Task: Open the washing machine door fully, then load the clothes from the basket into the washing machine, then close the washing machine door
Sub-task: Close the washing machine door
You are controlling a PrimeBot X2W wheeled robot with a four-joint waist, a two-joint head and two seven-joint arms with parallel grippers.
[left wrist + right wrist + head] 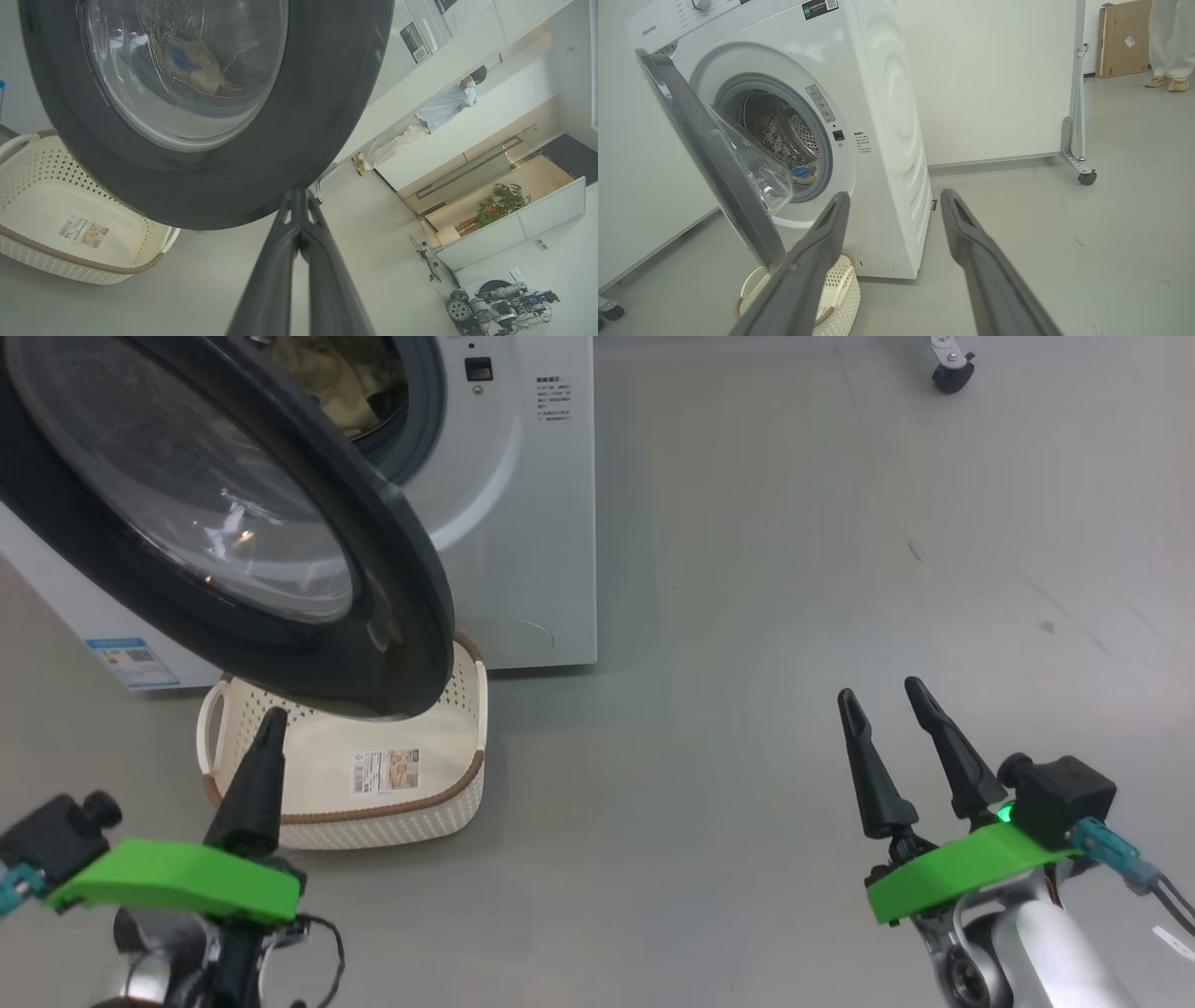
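The washing machine [523, 523] stands at the upper left with its door [280, 653] swung partway out, black rim and glass bowl facing me. Cream-yellow clothes [336, 378] lie in the drum; a blue patch [803, 171] shows at the seal. Below the door sits the basket [392, 826], holding nothing but its label sticker. My left gripper [273, 717] is shut on nothing, its tip just under the door's lower rim [261, 196]; I cannot tell if it touches. My right gripper [879, 691] hangs open over bare floor, far right of the machine.
A wheeled stand's caster [952, 373] sits at the far right back, also seen beside the machine [1085, 177]. A person [439, 112] stands in the distance, and feet [1167, 81] show near a cardboard box [1120, 37]. Grey floor spreads right of the machine.
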